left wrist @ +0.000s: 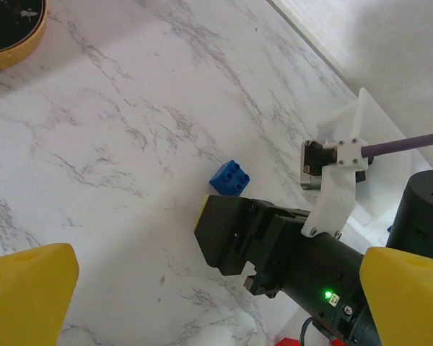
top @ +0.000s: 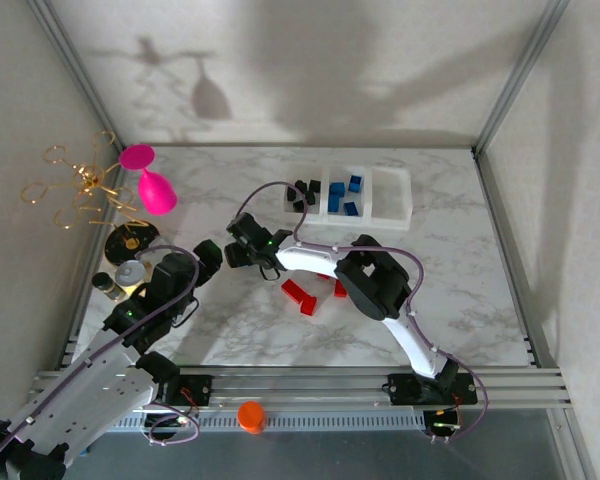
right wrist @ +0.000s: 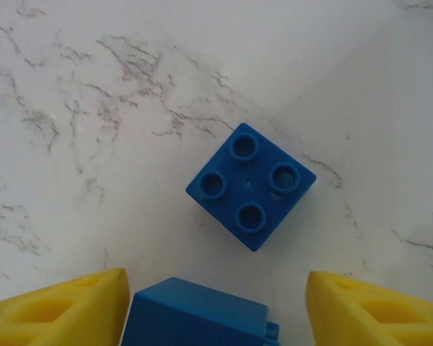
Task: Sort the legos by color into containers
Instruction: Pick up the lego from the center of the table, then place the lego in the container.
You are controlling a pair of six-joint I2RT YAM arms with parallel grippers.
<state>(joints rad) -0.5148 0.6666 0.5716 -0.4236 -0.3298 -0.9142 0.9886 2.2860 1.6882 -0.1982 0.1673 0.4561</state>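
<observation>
My right gripper [top: 243,246] hangs low over the marble, left of the table's middle. In the right wrist view its yellow fingertips [right wrist: 72,306] stand apart with a blue lego [right wrist: 198,316] between them; that lego lies against the left fingertip, with a gap on the right. A second blue lego [right wrist: 251,184], four studs up, lies just beyond. The left gripper [top: 206,262] is open beside it, holding nothing. The clear containers tray [top: 405,195] holds black legos [top: 302,192] in its left compartment and blue legos [top: 342,196] in the middle. Red legos [top: 300,296] lie on the marble.
A pink goblet [top: 156,190] and a gold wire stand [top: 78,186] are at the far left. A black round dish [top: 132,238] and a small jar [top: 130,274] sit near the left arm. An orange knob [top: 250,415] rests on the front rail.
</observation>
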